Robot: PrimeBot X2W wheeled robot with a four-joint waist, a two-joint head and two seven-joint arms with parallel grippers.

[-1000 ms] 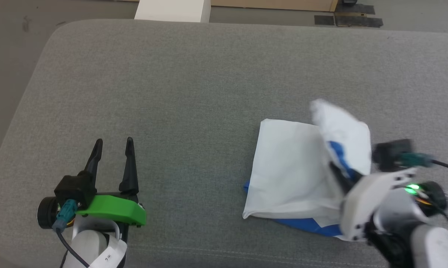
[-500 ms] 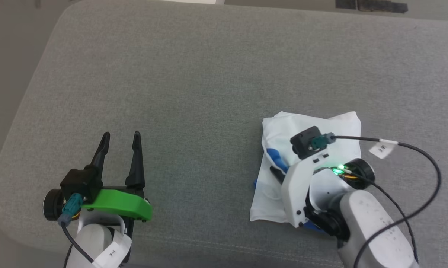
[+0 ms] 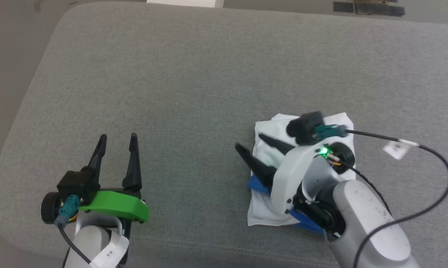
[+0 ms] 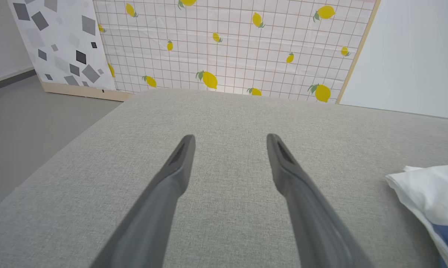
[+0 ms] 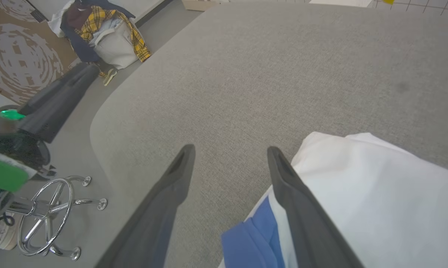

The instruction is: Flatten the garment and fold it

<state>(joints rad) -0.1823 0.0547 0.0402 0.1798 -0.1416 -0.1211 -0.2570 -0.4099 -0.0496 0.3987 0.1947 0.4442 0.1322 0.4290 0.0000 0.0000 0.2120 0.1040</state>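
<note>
Okay, the right gripper [image 3: 249, 141] stands spread wide and empty, one finger over the left edge of the shirt [image 3: 261, 214]. It lies folded, white over blue, on the grey surface [image 3: 194, 74], right side. Well apart, the left gripper [image 3: 118, 136] gapes too.

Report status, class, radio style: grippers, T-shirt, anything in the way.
Left gripper open, idle over cushion. Right gripper open, empty, at T-shirt's left edge. T-shirt folded small, blue edge showing. Black cable loops beside it.
</note>
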